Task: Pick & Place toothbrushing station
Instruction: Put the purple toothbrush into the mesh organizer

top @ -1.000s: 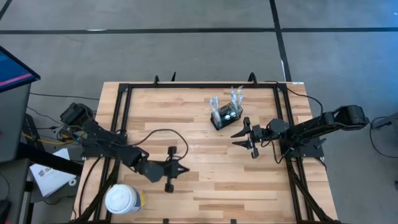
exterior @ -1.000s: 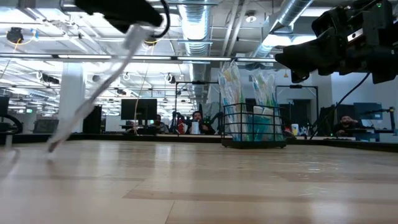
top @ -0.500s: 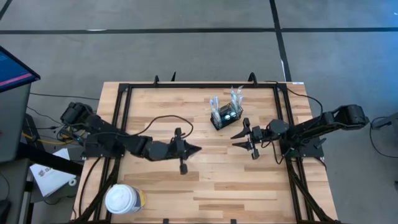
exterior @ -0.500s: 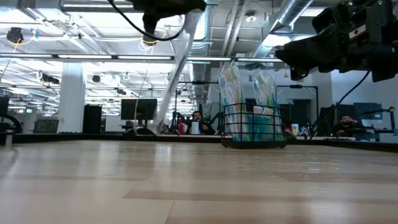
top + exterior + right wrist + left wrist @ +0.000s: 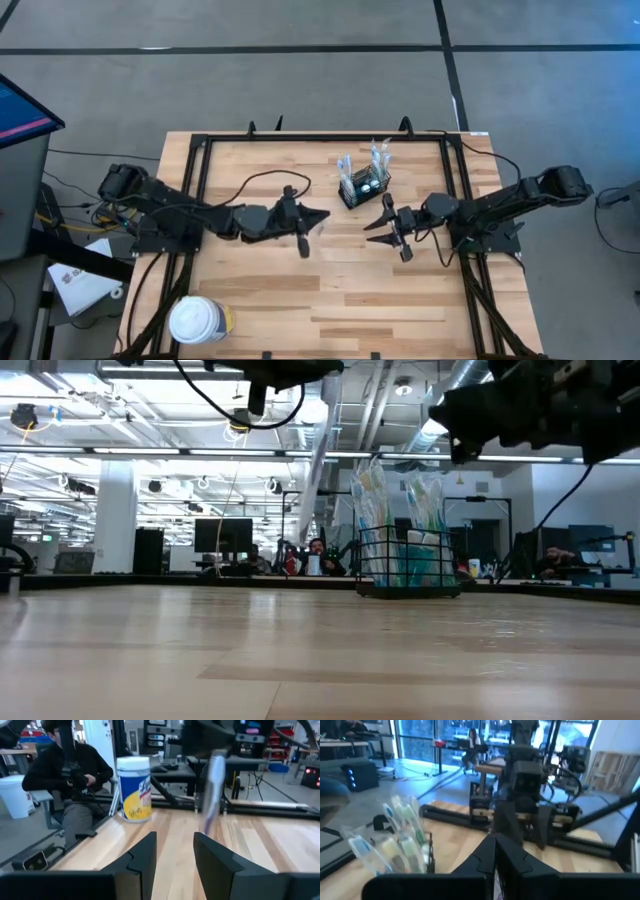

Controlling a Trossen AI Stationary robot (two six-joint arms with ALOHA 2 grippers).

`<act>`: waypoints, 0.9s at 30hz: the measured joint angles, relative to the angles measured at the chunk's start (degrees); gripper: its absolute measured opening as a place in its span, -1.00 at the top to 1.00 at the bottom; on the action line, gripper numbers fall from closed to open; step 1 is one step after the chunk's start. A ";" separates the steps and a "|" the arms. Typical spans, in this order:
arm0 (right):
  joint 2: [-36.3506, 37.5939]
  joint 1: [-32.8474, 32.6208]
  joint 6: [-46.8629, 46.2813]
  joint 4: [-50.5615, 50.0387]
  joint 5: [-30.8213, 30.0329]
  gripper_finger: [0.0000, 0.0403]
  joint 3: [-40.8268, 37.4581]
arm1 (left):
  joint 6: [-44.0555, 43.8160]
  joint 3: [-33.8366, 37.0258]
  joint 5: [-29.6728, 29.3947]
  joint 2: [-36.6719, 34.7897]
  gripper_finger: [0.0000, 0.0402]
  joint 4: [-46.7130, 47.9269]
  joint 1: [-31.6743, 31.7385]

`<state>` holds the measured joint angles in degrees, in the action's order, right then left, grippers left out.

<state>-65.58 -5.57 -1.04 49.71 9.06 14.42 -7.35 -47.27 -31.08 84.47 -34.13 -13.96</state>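
The black wire-mesh caddy (image 5: 363, 186) stands on its base on the wooden table, far right of centre, with several toothbrushes upright in it. It also shows in the low view (image 5: 408, 560) and the left wrist view (image 5: 405, 847). My left gripper (image 5: 322, 214) is just left of the caddy, above the table, shut on a pale slim toothbrush (image 5: 318, 470). My right gripper (image 5: 376, 222) is open and empty, just near-right of the caddy, facing the left gripper. My left gripper pinches the pale toothbrush by its upper end (image 5: 330, 382) between its two shut fingers (image 5: 495, 862), which lie level and point toward the table's right. The toothbrush hangs slanting below the fingers, clear of the table, as the right wrist view (image 5: 212, 795) also shows.
A large white-lidded yellowish tub (image 5: 200, 320) stands at the table's near left corner. A black frame (image 5: 200, 180) runs along the table's edges. Bare wood lies between the two grippers and the near edge. People sit at desks in the room beyond.
My left gripper has carried the toothbrush from the near left of the table toward the far edge and the right, up to the caddy, staying shut. The toothbrush still hangs below it. My right gripper has moved a little toward the table's left.
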 joint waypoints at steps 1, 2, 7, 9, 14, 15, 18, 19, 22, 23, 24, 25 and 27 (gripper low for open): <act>0.00 -0.06 0.08 0.03 0.00 0.41 0.37 | 0.00 0.00 0.30 0.00 1.00 -0.82 0.21; 0.00 -0.07 0.15 0.02 -0.02 0.41 0.66 | 0.00 0.00 0.57 0.00 1.00 -1.78 0.29; -0.44 0.47 1.02 0.00 -0.05 0.41 1.75 | 0.04 0.00 1.06 0.00 1.00 -5.52 0.22; -0.44 0.45 1.03 0.01 -0.07 0.41 2.05 | 0.04 0.00 1.06 0.00 1.00 -6.14 0.22; -0.43 0.45 1.05 -0.08 -0.09 0.41 2.15 | 2.52 -4.34 1.02 4.36 1.00 -6.99 0.24; -0.44 0.45 1.05 -0.39 -0.09 0.41 2.18 | 3.83 -6.00 1.26 5.82 1.00 -7.16 0.24; -0.39 0.45 1.05 -0.80 -0.09 0.41 2.18 | 7.53 -10.55 1.19 9.80 1.00 -6.89 0.22; -0.33 0.45 1.05 -1.06 -0.09 0.41 2.18 | 8.54 -11.79 1.17 10.81 1.00 -6.95 0.22; 0.24 0.45 1.05 -1.55 -0.09 0.41 2.18 | 8.85 -14.24 1.34 12.70 1.00 -7.12 0.22; 0.44 0.45 1.09 -1.91 -0.08 0.41 2.18 | 8.86 -14.36 1.53 12.83 1.00 -6.98 0.22; 0.46 0.45 1.40 -1.97 -0.09 0.41 2.18 | 8.86 -14.36 1.38 12.86 1.00 -6.70 0.22; 0.46 0.45 1.98 -2.12 -0.09 0.41 2.18 | 8.83 -14.36 1.42 12.91 1.00 -6.71 0.22; 0.46 0.45 3.34 -2.27 -0.09 0.41 2.18 | 8.85 -14.43 1.41 13.10 1.00 -6.77 0.22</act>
<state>-65.12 -5.13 2.30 47.44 8.97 16.60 1.50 -61.69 -29.67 97.56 -40.90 -13.74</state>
